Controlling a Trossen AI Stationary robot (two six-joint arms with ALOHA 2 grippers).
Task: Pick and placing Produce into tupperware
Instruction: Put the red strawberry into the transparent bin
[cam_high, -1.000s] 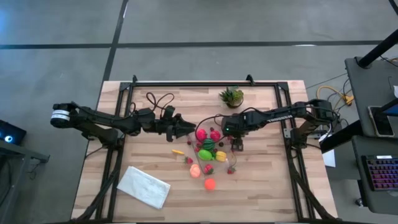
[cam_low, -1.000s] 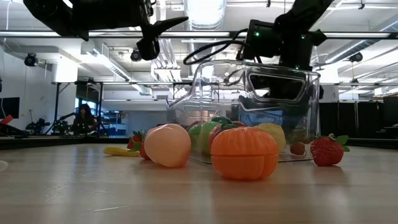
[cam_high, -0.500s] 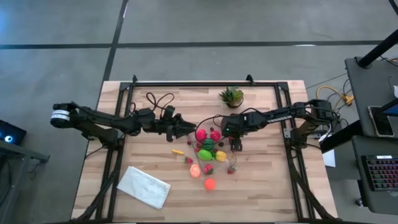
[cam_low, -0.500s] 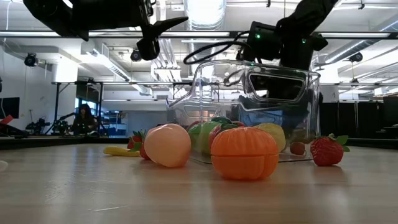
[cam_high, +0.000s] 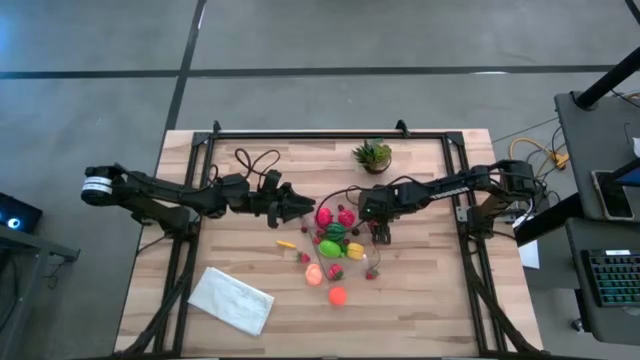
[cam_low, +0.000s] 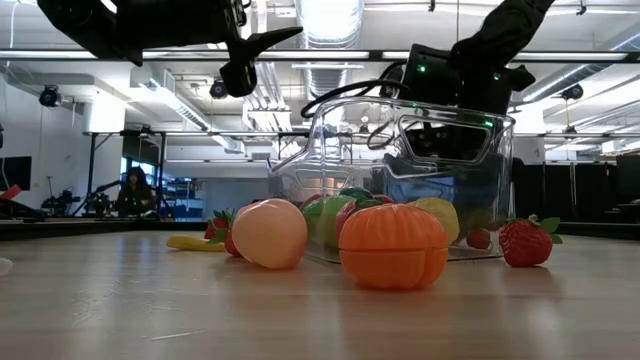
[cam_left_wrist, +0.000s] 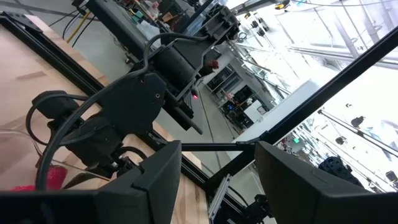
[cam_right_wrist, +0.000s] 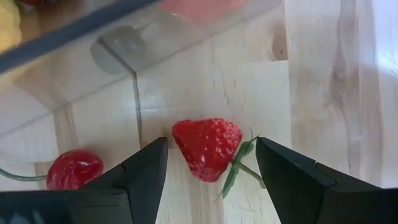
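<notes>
Open R claw (cam_right_wrist: 211, 177) astride strawberry (cam_right_wrist: 206, 147) (tupperware (cam_right_wrist: 124, 43) just beside)

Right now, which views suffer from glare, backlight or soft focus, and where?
Low view: bright ceiling lights backlight the arms into silhouettes, and the tupperware wall carries reflections; the orange toy close to the lens looks slightly soft. Left wrist view: ceiling lights blow out white behind the left pincer. Right wrist view: the strawberry is evenly lit.
</notes>
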